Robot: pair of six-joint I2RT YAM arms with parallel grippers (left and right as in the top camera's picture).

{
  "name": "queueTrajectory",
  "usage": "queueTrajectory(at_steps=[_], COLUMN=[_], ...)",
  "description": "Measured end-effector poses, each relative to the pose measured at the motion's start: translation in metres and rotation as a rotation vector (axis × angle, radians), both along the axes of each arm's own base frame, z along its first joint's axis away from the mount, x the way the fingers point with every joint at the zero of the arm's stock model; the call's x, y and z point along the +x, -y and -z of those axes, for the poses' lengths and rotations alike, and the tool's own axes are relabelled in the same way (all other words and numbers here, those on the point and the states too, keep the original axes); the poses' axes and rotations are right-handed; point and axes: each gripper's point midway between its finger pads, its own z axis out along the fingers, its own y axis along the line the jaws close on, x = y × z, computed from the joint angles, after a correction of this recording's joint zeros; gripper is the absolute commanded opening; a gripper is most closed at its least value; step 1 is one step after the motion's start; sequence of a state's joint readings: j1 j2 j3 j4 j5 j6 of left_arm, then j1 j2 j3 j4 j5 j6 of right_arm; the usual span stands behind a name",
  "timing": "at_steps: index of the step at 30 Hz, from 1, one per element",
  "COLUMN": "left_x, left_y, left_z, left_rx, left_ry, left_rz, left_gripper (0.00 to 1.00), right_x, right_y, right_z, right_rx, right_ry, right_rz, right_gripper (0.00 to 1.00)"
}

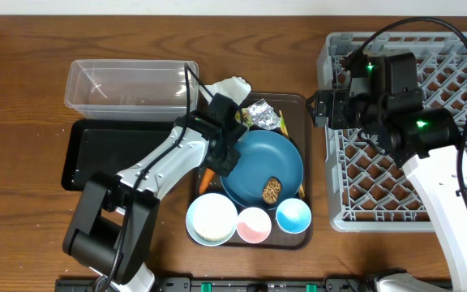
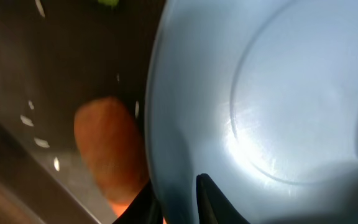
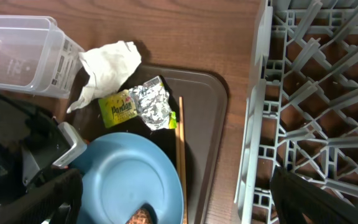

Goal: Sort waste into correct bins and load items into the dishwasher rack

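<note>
My left gripper (image 1: pixel 227 156) is shut on the left rim of the big dark blue dish (image 1: pixel 262 158), one finger inside and one under the rim (image 2: pixel 176 199). The brown food lump (image 1: pixel 272 190) lies in the dish. The orange carrot (image 2: pixel 107 149) lies just beside the rim. The white napkin (image 3: pixel 107 65), snack wrapper (image 3: pixel 138 102) and chopsticks (image 3: pixel 180 149) lie on the brown serving tray (image 1: pixel 294 109). The white bowl (image 1: pixel 212 217), pink cup (image 1: pixel 254 225) and light blue cup (image 1: pixel 293 215) stand along its front. My right gripper (image 1: pixel 319 109) is open and empty, between the tray and the grey rack (image 1: pixel 428 186).
The clear tub (image 1: pixel 128 81) stands at the back left, with the black tray (image 1: pixel 112 154) in front of it. Both are left of the serving tray. The rack fills the right side of the table.
</note>
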State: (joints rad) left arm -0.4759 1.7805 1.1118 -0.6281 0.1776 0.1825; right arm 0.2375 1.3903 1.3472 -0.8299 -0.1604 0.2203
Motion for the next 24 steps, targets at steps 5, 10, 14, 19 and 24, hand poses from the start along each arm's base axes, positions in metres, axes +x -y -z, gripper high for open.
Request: queueTrajectory(at_steps=[5,10,14,19,24], left_x=[0.002,0.006,0.014,0.012,0.012], left_y=[0.001,0.003,0.007,0.006,0.012], left_z=[0.000,-0.001,-0.003,0.010,0.013], left_rx=[-0.001,-0.010,-0.025,-0.010,-0.039], left_ry=[0.015,0.034,0.066,0.036,0.021], left_rz=[0.027,0.032,0.035,0.035,0.031], left_gripper=[0.19,0.20,0.20,0.20,0.06], right_x=[-0.001,-0.001,-0.001,-0.001,-0.001], right_y=[0.000,0.000,0.000,0.000,0.000], right_z=[0.001,0.001,0.001,0.001,0.001], right_rx=[-0.002,-0.002,-0.002,-0.002,-0.002], right_ry=[-0.006,-0.007,-0.007,-0.007,-0.007], right_rz=[0.001,0.001,0.001,0.001,0.001], right_gripper=[0.89,0.89,0.89,0.90,0.91])
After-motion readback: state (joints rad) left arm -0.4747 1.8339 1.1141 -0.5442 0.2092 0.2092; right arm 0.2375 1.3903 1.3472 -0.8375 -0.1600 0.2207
